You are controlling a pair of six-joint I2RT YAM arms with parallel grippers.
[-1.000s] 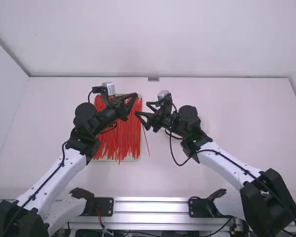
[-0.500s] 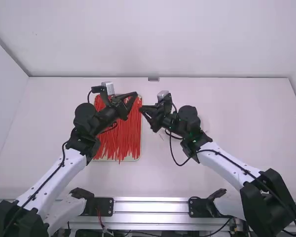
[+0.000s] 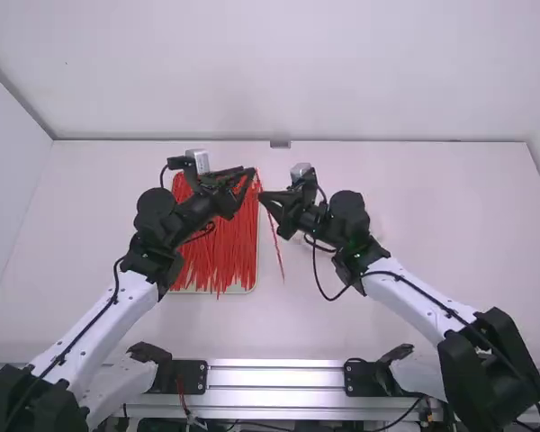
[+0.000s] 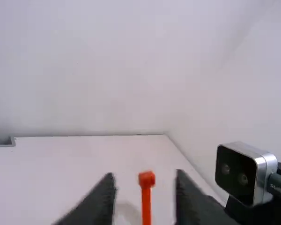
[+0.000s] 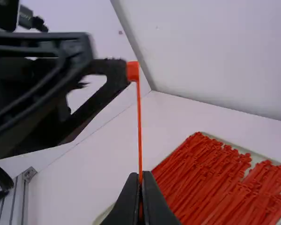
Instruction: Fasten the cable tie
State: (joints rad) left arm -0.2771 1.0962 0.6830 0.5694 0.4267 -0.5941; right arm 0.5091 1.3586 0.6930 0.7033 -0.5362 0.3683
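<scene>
- Evidently the step was handing a thin red plastic cable tie [image 5: 139, 131], held aloft, from left gripper to right.
- Right gripper [image 5: 139, 182] pinched its strap.
- Left gripper [image 4: 143, 186] stood spread around its head.
- Next probably needed: left gripper drawing clear of that head.

The high view looks forward and down from above the near side, over the whole bench [image 3: 432, 180]. The left wrist view faces far and right, the right wrist view faces left; both sit close, and all 3 share the cable tie [image 3: 272, 236].

White table [image 3: 432, 198], tray [image 3: 245, 290] of ties [image 3: 238, 241]
</scene>
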